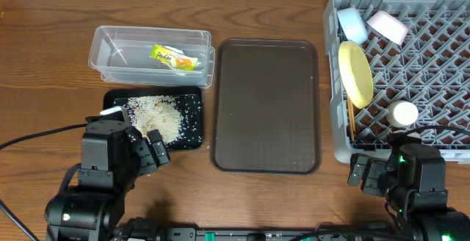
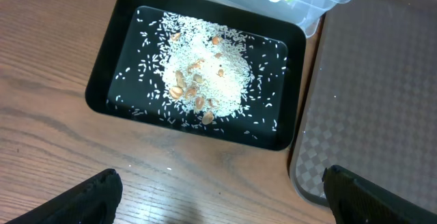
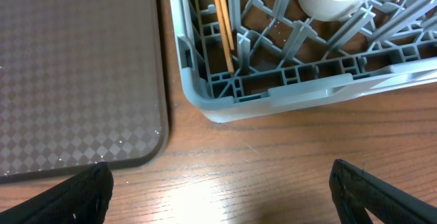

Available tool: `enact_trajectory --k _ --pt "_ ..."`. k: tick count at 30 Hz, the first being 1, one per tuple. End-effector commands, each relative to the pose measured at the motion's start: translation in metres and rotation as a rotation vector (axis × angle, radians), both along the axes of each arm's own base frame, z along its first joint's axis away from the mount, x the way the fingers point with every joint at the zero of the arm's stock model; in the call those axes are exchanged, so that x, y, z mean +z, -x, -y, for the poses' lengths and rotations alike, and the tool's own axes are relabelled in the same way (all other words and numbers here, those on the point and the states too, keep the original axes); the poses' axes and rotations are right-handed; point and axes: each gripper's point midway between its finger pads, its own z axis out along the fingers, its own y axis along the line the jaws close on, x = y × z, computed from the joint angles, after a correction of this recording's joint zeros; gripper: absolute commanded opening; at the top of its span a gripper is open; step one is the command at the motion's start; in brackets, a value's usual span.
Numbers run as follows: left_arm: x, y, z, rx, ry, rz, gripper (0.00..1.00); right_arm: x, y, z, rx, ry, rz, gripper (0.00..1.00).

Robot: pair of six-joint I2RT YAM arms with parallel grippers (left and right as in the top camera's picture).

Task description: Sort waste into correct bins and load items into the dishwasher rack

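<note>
Well, my left gripper [image 2: 222, 200] and right gripper [image 3: 218, 193] both hang spread and empty. Wrapper [image 1: 175, 57] lies in the clear tub [image 1: 121, 48], rice [image 2: 205, 74] in the black tray [image 2: 113, 80], dishes [image 1: 355, 72] in the rack [image 1: 440, 72]. A careless left swing could clip the tray and scatter rice.

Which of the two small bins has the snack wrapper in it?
The clear plastic tub: the green-and-yellow wrapper lies inside it. The black tray next to it holds the rice scraps instead.

Narrow gap between serving tray [image 1: 266, 109] and rack [image 1: 429, 65]
</note>
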Motion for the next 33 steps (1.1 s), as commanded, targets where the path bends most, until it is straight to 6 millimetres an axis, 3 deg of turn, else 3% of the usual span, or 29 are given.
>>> enact_trajectory --k 1,11,13,18,24,33 --pt "-0.003 0.001 0.001 -0.008 -0.005 -0.008 0.97 -0.002 0.001 0.003 -0.019 0.004 -0.006 0.99" --pt "-0.003 0.001 0.001 -0.008 -0.005 -0.008 0.97 0.000 0.006 0.009 -0.040 0.032 0.009 0.99" --pt "-0.003 0.001 0.001 -0.008 -0.005 -0.008 0.97 0.006 0.008 0.019 -0.074 0.073 0.049 0.99" --pt "-0.003 0.001 0.001 -0.008 -0.005 -0.008 0.98 0.017 0.013 0.018 -0.073 0.055 0.155 0.99" --pt "-0.003 0.001 0.001 -0.008 -0.005 -0.008 0.97 0.037 -0.008 0.017 -0.068 0.043 0.411 0.99" --pt "-0.003 0.001 0.001 -0.008 -0.005 -0.009 0.98 0.043 -0.048 0.006 -0.045 -0.013 0.788 0.99"
